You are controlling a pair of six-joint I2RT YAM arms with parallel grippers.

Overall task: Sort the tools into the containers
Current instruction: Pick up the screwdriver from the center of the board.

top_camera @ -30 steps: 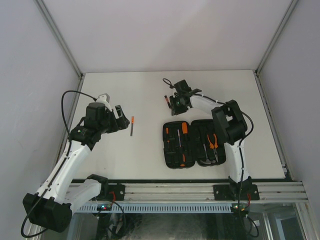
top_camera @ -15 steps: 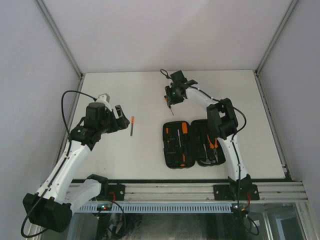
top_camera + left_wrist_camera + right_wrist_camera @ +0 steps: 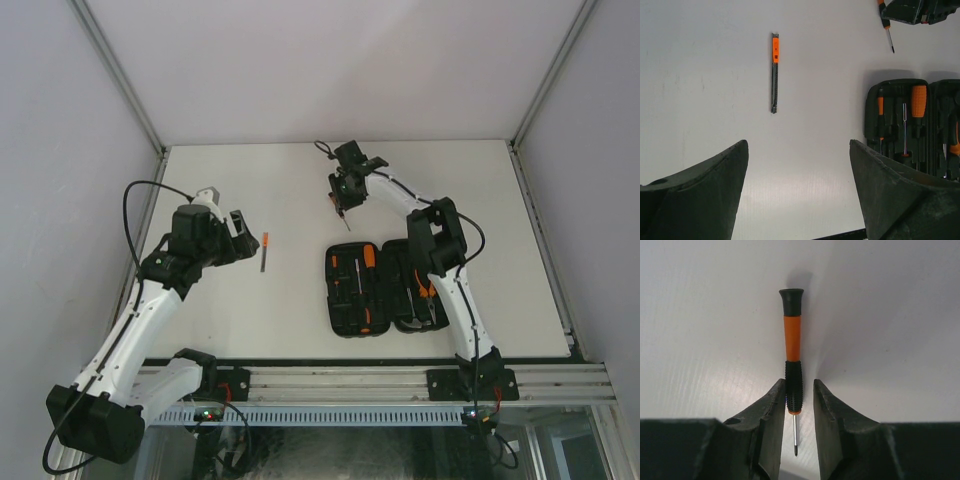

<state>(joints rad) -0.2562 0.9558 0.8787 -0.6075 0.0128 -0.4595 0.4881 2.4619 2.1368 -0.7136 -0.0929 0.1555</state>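
A thin screwdriver [image 3: 793, 340] with an orange-and-black handle lies on the white table at the back, its tip toward the wrist camera. My right gripper [image 3: 799, 385] straddles its black grip, narrowly open. The left finger touches the grip and the right finger stands a small gap off. From above, this gripper [image 3: 340, 198] is just beyond the open black case [image 3: 331, 300]. The case holds screwdrivers [image 3: 367, 258] and pliers [image 3: 428, 285]. A slim orange-and-grey tool [image 3: 264, 252] lies loose on the left. My left gripper [image 3: 799, 145] hovers wide open and empty, short of that slim tool [image 3: 774, 72].
The case [image 3: 871, 115] sits at the right of the left wrist view. Above it there, the screwdriver [image 3: 887, 30] pokes out below the right gripper. White walls with metal frame posts [image 3: 120, 75] close in the table on three sides.
The right gripper has swung a little back and left and settled over the screwdriver. Its jaws widened, then narrowed around the handle. The left arm has stayed still.
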